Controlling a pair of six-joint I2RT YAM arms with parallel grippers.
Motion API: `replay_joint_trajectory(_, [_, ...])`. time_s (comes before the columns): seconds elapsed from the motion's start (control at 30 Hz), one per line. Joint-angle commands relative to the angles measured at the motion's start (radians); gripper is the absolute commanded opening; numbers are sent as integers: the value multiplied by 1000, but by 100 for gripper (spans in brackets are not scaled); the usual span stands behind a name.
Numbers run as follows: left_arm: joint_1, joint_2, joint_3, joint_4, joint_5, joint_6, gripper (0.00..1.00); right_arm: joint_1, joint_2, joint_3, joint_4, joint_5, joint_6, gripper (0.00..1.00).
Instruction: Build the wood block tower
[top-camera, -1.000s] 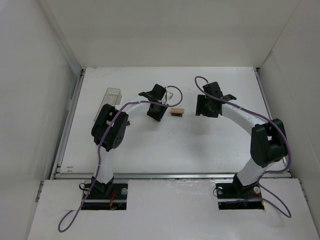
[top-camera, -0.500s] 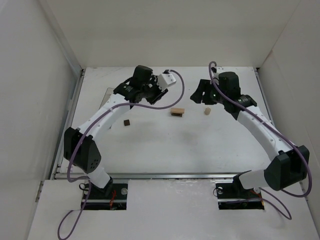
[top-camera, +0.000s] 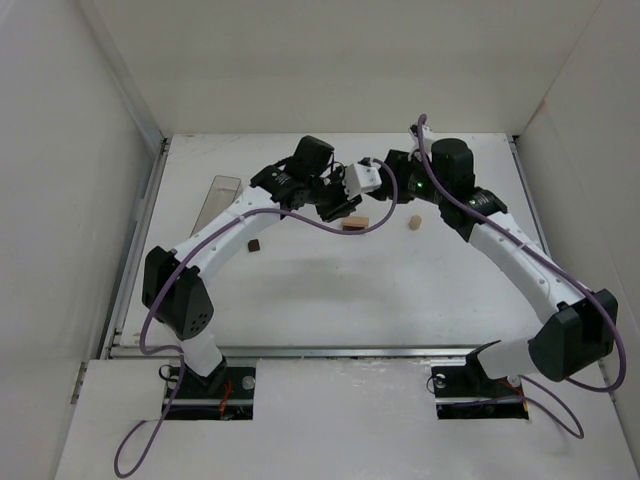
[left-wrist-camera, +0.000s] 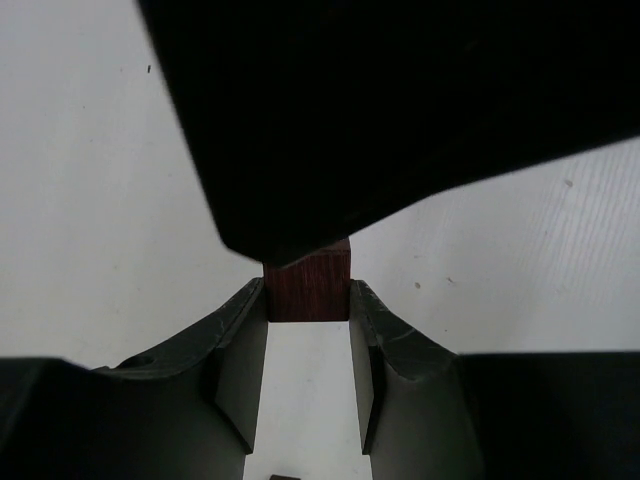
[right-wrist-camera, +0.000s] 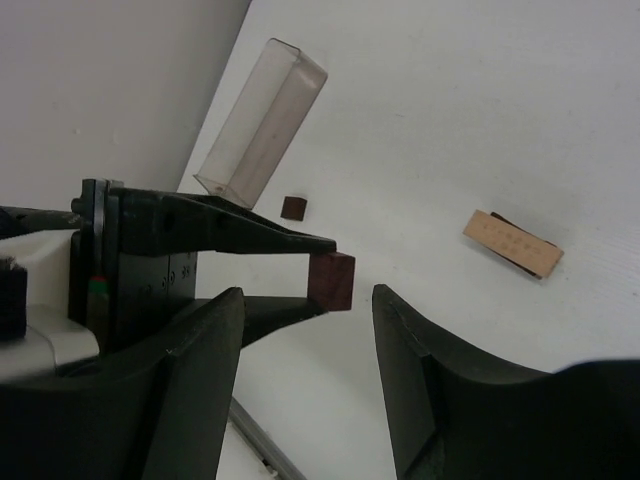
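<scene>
A dark brown cube (left-wrist-camera: 308, 288) is pinched between the two fingers of the left gripper (top-camera: 343, 207), clear of the table (top-camera: 330, 290), near the middle of the far half. In the left wrist view the fingers press flat on its two side faces, and the dark body of the right arm fills the picture above it. The right gripper (right-wrist-camera: 306, 295) faces it with jaws apart; in its own camera the cube sits in the gap between the fingers, touching neither

Seen from above, the tan slab (top-camera: 353, 224) lies on a dark brown block just at 5 o'clock of the held cube. In the right wrist view a dark edge shows along one side of the slab; it is the block beneath. The pale cylinder (top-camera: 412, 222) stands at 3 o'clock of the slab, near it but apart. A second dark cube (top-camera: 254, 244) rests alone on the table at 8 o'clock of the slab, well apart from it. The clear box (top-camera: 215, 195) lies at 10 o'clock of that cube, by the left edge
</scene>
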Motion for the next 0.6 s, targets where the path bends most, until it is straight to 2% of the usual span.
replay_joint_trajectory(0.0, [-23, -17, 60, -5, 40, -9, 0, 7, 23, -1, 83, -64, 24, 59])
replay_joint_trajectory(0.3, [-41, -7, 95, -5, 8, -59, 0, 7, 48, -14, 51, -38, 24, 53])
replay_joint_trajectory(0.5, [-41, -7, 95, -5, -1, -68, 0, 16, 68, -35, 87, -98, 34, 44])
replay_joint_trajectory(0.57, [-41, -7, 95, 7, -22, -68, 0, 16, 77, -35, 88, -131, 34, 44])
